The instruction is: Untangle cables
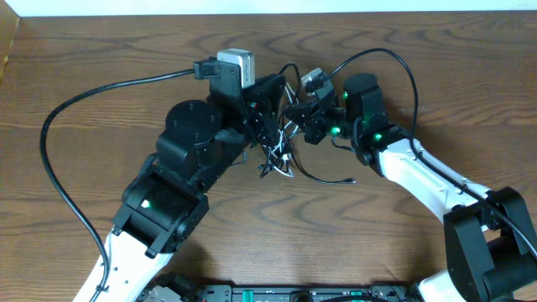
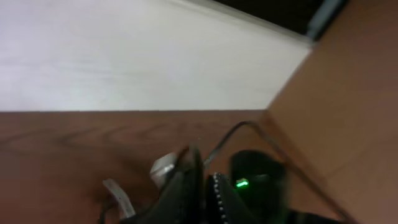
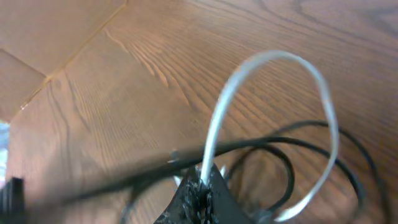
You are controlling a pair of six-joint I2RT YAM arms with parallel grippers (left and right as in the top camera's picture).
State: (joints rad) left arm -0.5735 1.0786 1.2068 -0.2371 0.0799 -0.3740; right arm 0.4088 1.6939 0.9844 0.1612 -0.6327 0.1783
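Observation:
The cables [image 1: 279, 155] are a small tangle of thin black cords and one white cord, hanging between my two grippers at the table's middle. A loose black end with a plug [image 1: 348, 180] trails right on the wood. My left gripper [image 1: 270, 109] is shut on the tangle; its fingers [image 2: 204, 186] are pressed together, with the right arm's silver-white wrist camera [image 2: 163, 168] beside them. My right gripper [image 1: 306, 117] is shut on the white cord [image 3: 273, 59], which loops up from its fingertips [image 3: 202, 183], with black cords [image 3: 292, 146] behind.
The thick black arm cable [image 1: 75, 105] curves over the table's left half, another [image 1: 394, 59] arcs over the right arm. A brown board [image 2: 348, 112] stands at the table's side. The table's far edge [image 1: 268, 15] meets a white wall.

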